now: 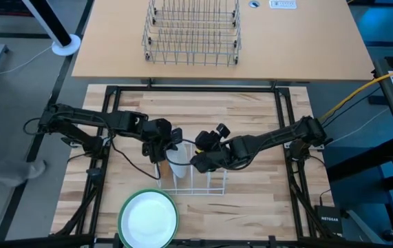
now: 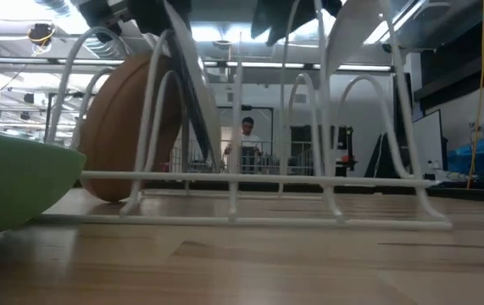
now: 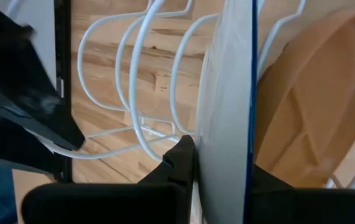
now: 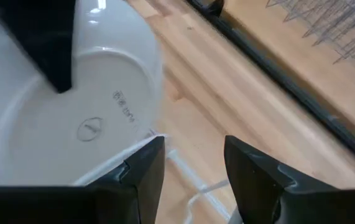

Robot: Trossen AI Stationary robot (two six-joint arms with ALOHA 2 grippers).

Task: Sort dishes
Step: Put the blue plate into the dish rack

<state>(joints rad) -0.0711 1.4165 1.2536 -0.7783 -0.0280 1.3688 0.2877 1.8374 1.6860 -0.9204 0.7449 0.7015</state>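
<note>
Dishes stand on edge in the white wire rack (image 1: pixel 197 180) mid-tabletop. The left gripper (image 3: pixel 217 180) pinches the dark blue round plate's (image 3: pixel 227 93) rim, plate upright in a slot just beside the tan-brown divided plate (image 3: pixel 314 99). The right gripper (image 4: pixel 193 168), fingers spread, hovers beside the same plate, whose underside stamp is unreadable. A green-rimmed plate (image 1: pixel 148 218) lies flat nearby.

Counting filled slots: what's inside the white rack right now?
Tan divided plate upright at one end, dark blue plate beside it, held by the left fingers, slots further along empty. From above, the white rack is mostly covered. Green plate lies outside.
</note>
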